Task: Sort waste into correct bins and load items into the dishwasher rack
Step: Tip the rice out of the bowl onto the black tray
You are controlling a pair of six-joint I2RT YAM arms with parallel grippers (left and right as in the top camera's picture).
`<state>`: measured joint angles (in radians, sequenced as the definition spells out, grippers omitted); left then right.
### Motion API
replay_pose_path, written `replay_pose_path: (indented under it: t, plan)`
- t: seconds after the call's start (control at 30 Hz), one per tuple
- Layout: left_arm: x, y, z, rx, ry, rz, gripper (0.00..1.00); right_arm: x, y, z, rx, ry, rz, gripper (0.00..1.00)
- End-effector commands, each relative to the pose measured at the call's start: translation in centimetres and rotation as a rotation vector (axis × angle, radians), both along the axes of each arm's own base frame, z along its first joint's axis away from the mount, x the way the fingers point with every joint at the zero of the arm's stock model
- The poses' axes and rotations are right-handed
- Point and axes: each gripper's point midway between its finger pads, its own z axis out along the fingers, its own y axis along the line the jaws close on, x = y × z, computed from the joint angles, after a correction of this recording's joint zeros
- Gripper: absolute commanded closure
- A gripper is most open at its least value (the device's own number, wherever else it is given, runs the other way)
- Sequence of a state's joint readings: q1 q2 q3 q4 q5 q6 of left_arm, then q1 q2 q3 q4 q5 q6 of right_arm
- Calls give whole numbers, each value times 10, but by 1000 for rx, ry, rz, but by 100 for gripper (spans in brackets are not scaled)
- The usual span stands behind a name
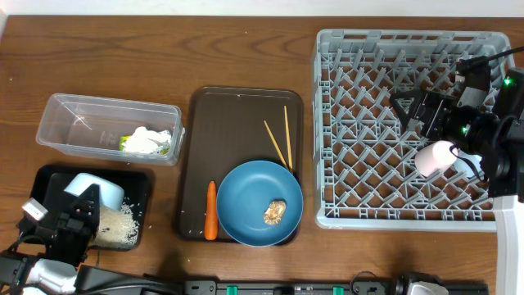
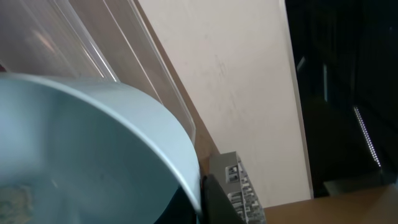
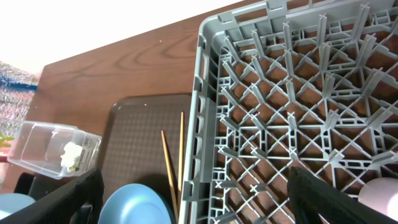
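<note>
My left gripper (image 1: 82,215) is shut on the rim of the pale bowl (image 1: 94,191), holding it tilted over the black tray (image 1: 141,184), where loose white rice (image 1: 121,226) lies. The bowl fills the lower left of the left wrist view (image 2: 93,149). The clear tub (image 1: 61,115) holds the crumpled wrapper (image 1: 147,141). The blue plate (image 1: 246,197) carries the brownish scrap (image 1: 274,211). The carrot (image 1: 211,210) and two chopsticks (image 1: 282,135) lie on the brown tray. My right gripper (image 1: 411,106) is open and empty over the grey rack (image 1: 327,123). The pink cup (image 1: 434,157) sits in the rack. The light blue cup is in view.
The dark brown serving tray (image 1: 237,111) lies between the bins and the rack. In the right wrist view the rack wall (image 3: 205,93), chopsticks (image 3: 169,168), plate (image 3: 134,208) and tub (image 3: 43,146) show. The right arm (image 1: 499,131) reaches over the rack's right side.
</note>
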<state>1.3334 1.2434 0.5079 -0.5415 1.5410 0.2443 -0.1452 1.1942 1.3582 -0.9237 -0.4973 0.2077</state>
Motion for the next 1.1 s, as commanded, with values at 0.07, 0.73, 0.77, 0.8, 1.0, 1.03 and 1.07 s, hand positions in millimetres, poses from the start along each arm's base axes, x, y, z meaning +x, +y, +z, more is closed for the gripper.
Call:
replay_pose_path:
  t: [0.07, 0.73, 0.77, 0.8, 1.0, 1.03, 1.07]
  plan:
    - [0, 0, 8, -35, -24, 2, 94, 1, 3, 0, -2, -3, 10, 13]
    - [-3, -1, -9, -256, 116, 44, 94, 2, 2, 1, -3, -9, 10, 12]
    - [-3, -5, -13, -208, 128, 32, 94, 1, 3, 1, -2, -7, 10, 12]
    - [-3, -4, -20, -128, 153, 31, 94, 1, 3, 1, -2, -5, 10, 12]
    - [6, -7, 12, -153, 5, -33, 94, 2, 4, 3, 4, -16, 14, 12]
    - [9, -10, 17, -120, -3, -58, 94, 2, 4, 3, 4, -16, 14, 12]
    - [13, -14, 23, -86, -12, -85, 94, 2, 4, 3, 4, -16, 14, 13]
